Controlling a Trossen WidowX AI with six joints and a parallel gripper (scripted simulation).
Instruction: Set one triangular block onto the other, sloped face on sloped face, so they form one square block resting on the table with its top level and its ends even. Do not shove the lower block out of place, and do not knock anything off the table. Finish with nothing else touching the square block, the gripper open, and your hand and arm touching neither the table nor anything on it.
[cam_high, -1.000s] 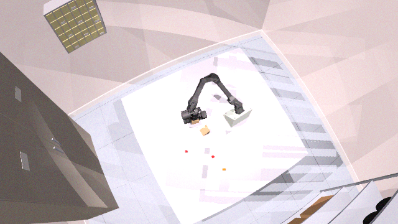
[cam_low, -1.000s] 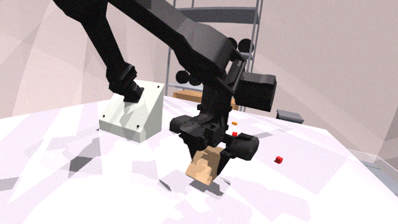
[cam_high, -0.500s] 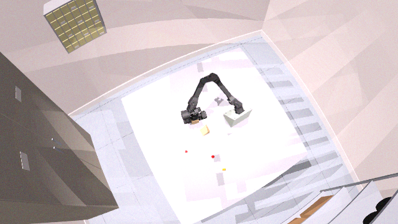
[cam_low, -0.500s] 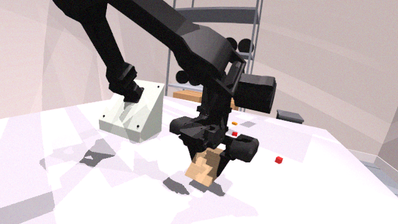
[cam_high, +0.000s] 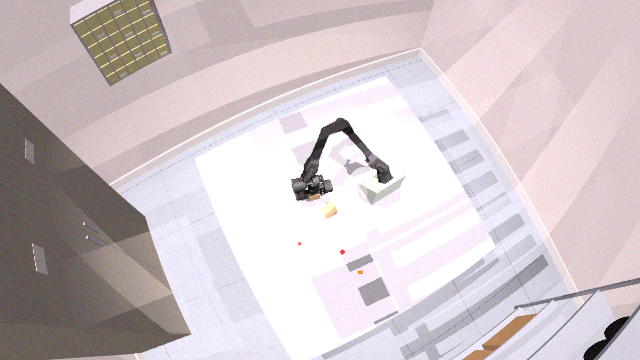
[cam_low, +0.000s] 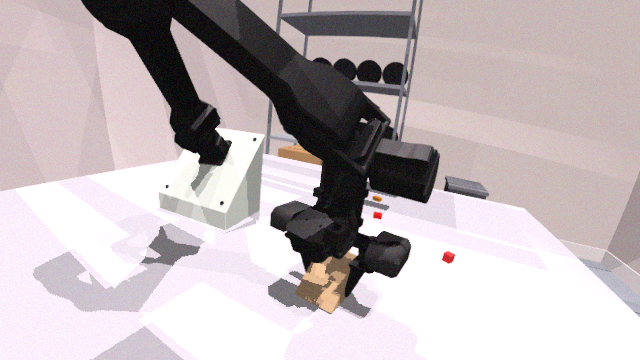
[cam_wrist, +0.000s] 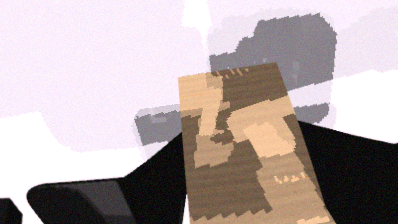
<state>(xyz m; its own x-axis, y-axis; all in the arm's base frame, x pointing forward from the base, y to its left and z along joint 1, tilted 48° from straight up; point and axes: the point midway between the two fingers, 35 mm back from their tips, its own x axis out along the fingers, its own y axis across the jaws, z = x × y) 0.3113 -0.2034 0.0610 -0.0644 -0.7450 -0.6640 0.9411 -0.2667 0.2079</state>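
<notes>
One wooden block (cam_high: 314, 197) (cam_low: 327, 285) (cam_wrist: 235, 150) sits between the jaws.

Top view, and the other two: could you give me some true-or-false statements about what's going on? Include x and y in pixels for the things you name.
1. The gripper (cam_high: 313, 196) (cam_low: 327, 280) (cam_wrist: 234, 131) holds a wooden block (cam_high: 314, 197) (cam_low: 325, 282) (cam_wrist: 225, 185). True.
2. The two wooden blocks are already joined. False: the other block (cam_high: 329, 210) lies apart from it.
3. The arm's wedge-shaped base (cam_high: 387, 191) (cam_low: 242, 187) is bright blue. False: it is pale grey-green.
4. Two small red cubes (cam_high: 342, 252) (cam_low: 448, 257) are on the table (cam_high: 260, 210) (cam_low: 480, 300). True.
</notes>
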